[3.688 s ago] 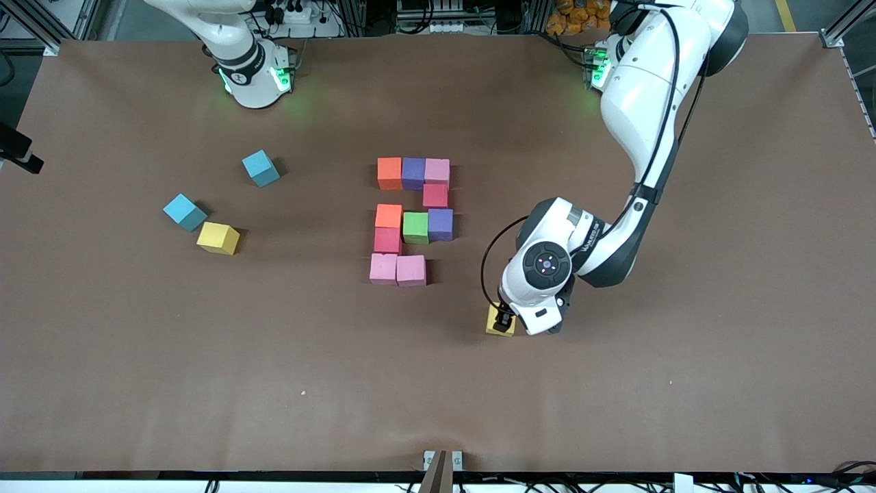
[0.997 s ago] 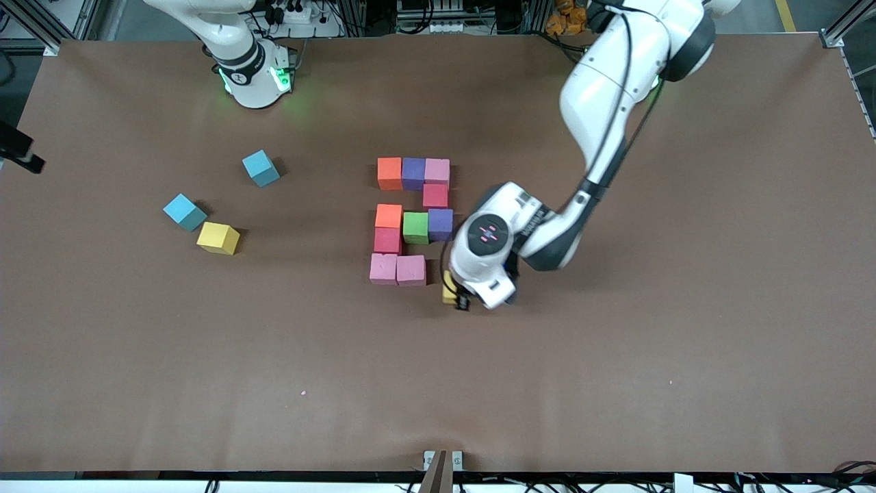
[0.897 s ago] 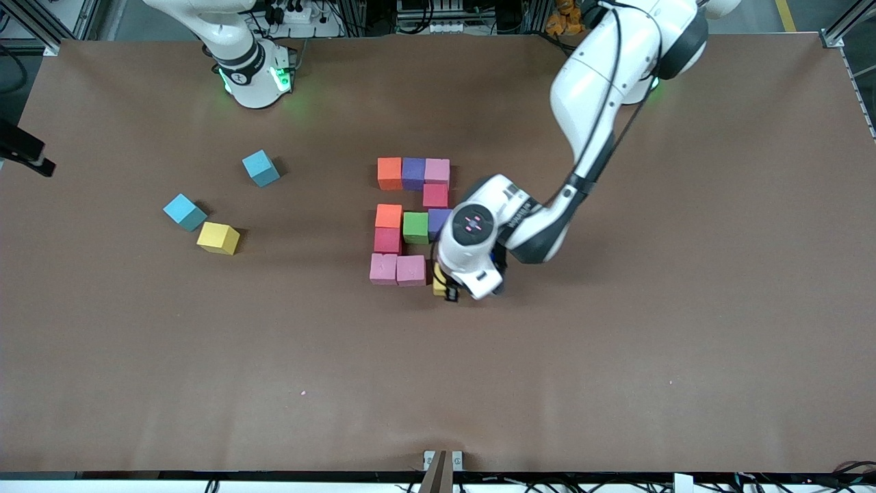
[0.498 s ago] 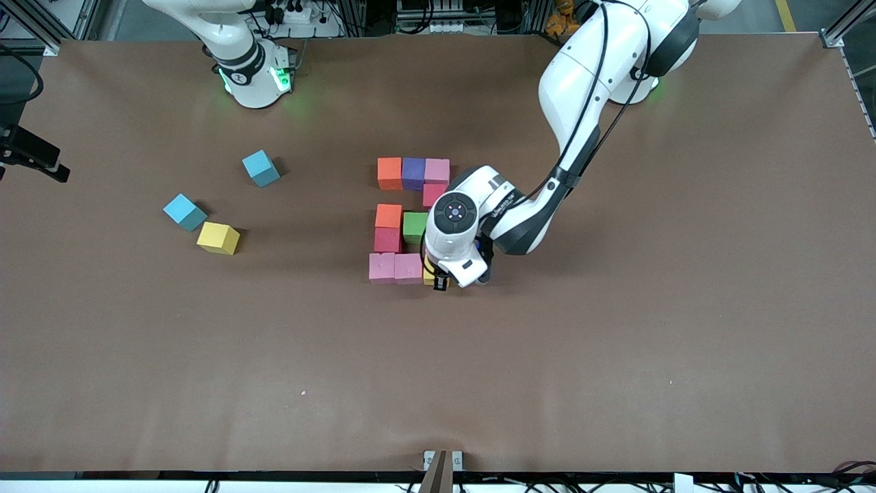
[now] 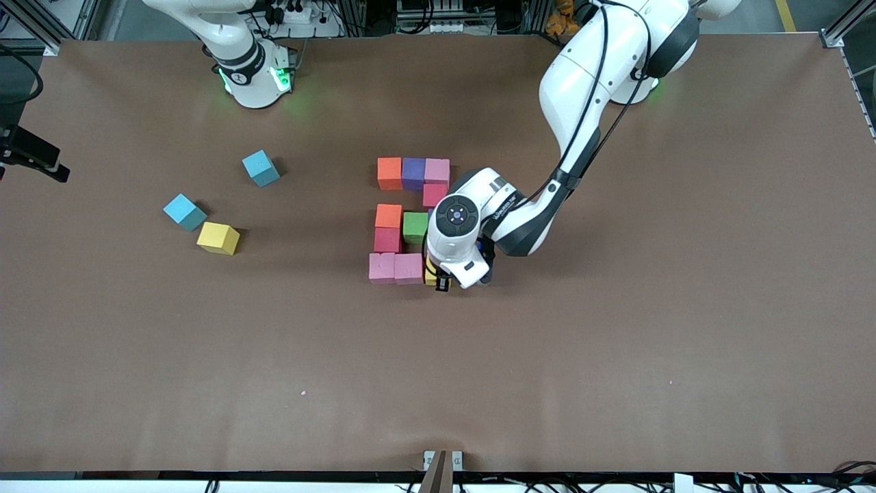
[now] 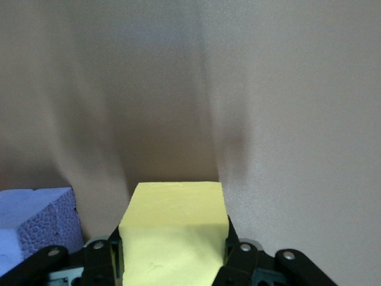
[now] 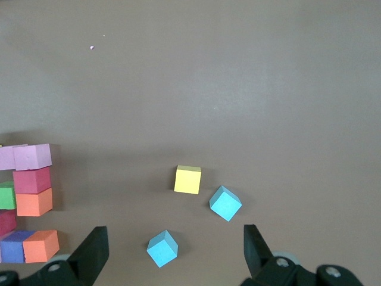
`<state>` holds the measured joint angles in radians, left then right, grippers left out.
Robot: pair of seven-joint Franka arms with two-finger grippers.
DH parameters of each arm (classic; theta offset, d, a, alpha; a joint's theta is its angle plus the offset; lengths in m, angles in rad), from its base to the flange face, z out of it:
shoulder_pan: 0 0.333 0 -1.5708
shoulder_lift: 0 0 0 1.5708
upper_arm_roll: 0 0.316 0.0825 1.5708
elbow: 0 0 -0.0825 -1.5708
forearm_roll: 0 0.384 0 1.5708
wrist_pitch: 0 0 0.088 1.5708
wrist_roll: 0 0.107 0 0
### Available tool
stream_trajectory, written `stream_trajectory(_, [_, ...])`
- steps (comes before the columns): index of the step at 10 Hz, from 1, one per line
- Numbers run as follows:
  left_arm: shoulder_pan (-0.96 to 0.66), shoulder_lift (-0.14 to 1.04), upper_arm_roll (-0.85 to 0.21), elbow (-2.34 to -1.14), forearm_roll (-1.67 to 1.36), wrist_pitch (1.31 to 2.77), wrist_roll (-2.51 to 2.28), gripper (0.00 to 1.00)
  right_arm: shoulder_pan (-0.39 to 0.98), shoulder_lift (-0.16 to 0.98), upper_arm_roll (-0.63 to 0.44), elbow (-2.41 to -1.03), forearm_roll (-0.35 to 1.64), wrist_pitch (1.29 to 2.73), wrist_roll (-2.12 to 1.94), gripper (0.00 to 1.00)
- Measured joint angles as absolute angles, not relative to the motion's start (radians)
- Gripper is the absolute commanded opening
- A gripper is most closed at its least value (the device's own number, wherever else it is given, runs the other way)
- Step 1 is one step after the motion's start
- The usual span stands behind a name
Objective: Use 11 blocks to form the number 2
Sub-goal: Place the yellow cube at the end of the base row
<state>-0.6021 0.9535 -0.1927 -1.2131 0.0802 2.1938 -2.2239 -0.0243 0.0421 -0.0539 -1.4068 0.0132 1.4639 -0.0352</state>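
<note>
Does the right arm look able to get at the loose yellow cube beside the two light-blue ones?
Probably yes: the right gripper is open, and the yellow cube sits apart from both light-blue cubes, uncovered.

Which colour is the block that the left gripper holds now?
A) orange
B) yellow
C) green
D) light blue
B: the left gripper is shut on a yellow block, set beside the pink blocks of the nearest row.
</note>
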Motion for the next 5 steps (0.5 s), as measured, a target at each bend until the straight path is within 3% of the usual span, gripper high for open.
stream_trajectory(5, [-0.602,0.960,-0.193,-1.213,0.080,2.194,-2.224,0.41,-0.027,0.042,-0.059,-1.403,0.012,1.464,-0.035,1.00])
